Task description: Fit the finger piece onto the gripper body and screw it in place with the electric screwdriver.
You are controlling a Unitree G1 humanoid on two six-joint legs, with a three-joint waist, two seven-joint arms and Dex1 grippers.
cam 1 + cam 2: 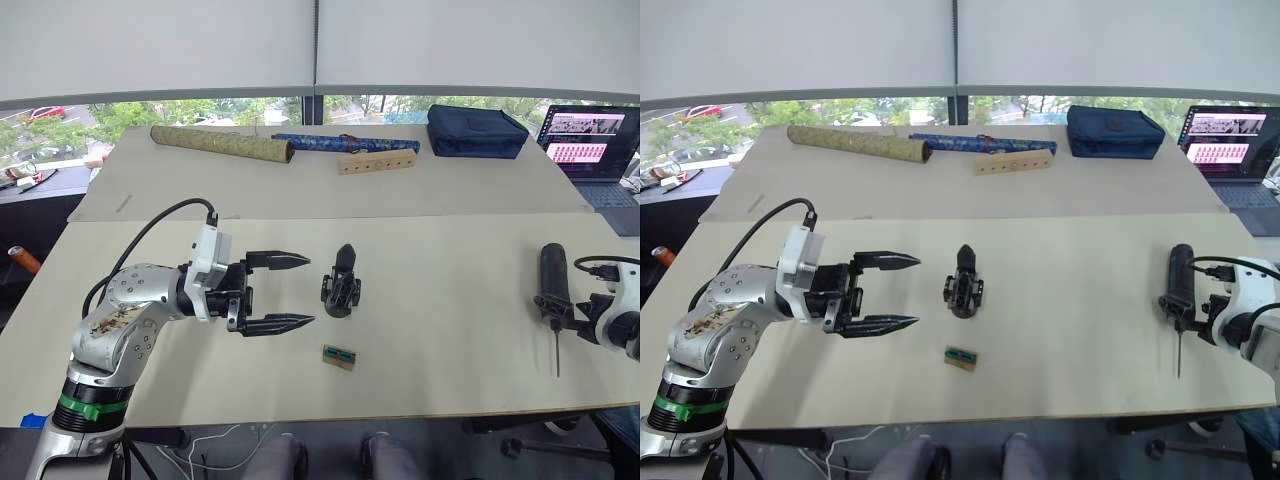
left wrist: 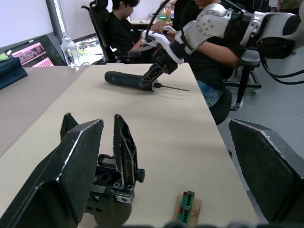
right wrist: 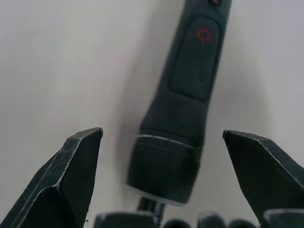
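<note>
- From the head cameras I saw my left gripper hovering over the tan table, its two black fingers spread wide apart and holding nothing, tips pointed toward the gripper body.
- The gripper body stood near the middle of the table, just beyond those fingertips but not touching them, with a pointed black finger sticking up from it.
- In the left wrist view the gripper body sat between my spread fingers, closer to one of them; I could not tell whether that finger touched it.
- A small tan-and-green block lay flat on the table near the gripper body, on the side toward me.
- I could not pick out the finger piece as a separate part in any view.
- The electric screwdriver lay on the table far to my right, well apart from the gripper body, its thin metal bit pointing back toward me.
- My right gripper was at the screwdriver's bit end; in the right wrist view its fingers stood apart on either side of the tool's collar, not closed on it.
- Along the far side lay a long patterned roll, a blue roll, a wooden strip with holes, a dark blue bag and an open laptop.
- The left wrist view also showed people seated on chairs beyond the table.
</note>
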